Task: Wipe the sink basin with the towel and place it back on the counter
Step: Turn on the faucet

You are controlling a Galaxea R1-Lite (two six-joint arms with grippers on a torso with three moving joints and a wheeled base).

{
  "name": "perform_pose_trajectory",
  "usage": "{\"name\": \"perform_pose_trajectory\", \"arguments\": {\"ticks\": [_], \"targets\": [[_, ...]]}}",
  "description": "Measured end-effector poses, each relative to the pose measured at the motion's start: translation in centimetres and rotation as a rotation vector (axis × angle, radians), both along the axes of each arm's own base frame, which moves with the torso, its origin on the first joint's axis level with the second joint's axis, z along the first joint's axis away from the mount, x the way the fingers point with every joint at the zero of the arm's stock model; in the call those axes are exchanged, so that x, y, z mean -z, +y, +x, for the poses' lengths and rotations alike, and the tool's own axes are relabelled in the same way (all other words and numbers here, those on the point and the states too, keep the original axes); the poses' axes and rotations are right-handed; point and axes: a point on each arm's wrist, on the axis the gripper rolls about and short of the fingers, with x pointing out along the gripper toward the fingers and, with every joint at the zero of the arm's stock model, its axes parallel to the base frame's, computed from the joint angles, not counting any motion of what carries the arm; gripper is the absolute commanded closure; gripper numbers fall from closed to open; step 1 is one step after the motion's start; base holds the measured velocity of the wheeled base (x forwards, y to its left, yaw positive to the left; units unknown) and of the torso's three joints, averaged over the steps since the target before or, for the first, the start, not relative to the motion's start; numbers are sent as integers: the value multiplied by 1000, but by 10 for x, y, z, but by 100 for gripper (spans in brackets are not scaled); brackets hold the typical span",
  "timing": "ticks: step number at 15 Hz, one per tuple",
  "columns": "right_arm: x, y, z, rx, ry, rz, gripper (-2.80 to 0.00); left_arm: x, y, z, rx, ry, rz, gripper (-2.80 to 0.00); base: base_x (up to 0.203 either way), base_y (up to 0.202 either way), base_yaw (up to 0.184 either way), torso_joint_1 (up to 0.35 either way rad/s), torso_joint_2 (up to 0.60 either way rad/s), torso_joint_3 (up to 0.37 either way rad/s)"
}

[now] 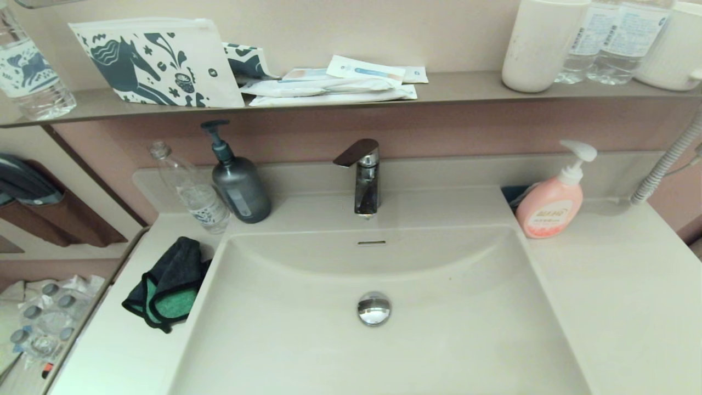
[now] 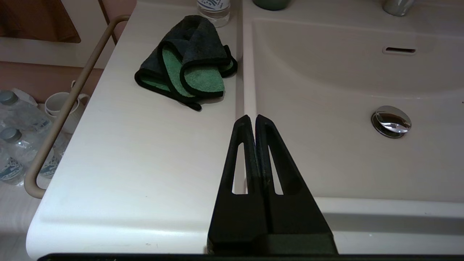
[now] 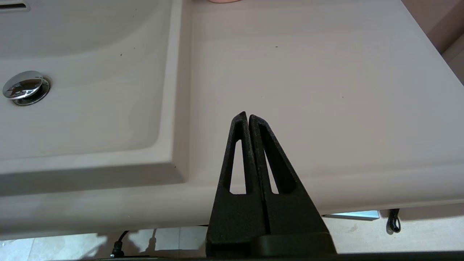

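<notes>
The folded dark grey towel (image 1: 167, 282) (image 2: 185, 59) with its green inner face showing lies on the off-white counter (image 1: 118, 351), just left of the sink basin (image 1: 307, 334). A chrome drain plug (image 1: 374, 308) (image 2: 392, 120) sits in the basin's middle, with the slit overflow hole (image 1: 371, 242) on its back wall. My left gripper (image 2: 252, 117) is shut and empty, held over the front left rim of the basin, short of the towel. My right gripper (image 3: 246, 116) is shut and empty above the counter's front right part (image 3: 308, 72). Neither gripper appears in the head view.
A chrome faucet (image 1: 363, 175) stands behind the basin. A clear bottle (image 1: 192, 189) and a dark pump bottle (image 1: 237, 178) stand just behind the towel. A pink soap dispenser (image 1: 551, 200) is at back right. A beige rail (image 2: 69, 105) runs along the counter's left side.
</notes>
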Motion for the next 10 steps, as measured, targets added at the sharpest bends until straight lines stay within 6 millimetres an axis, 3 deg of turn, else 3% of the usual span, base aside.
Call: {"name": "perform_pose_trajectory", "arguments": {"ticks": [10], "targets": [[-1,0,0,-2,-3,-46,0,0,0,0,0,0,0,0,0,0,0,0,0,0]]}}
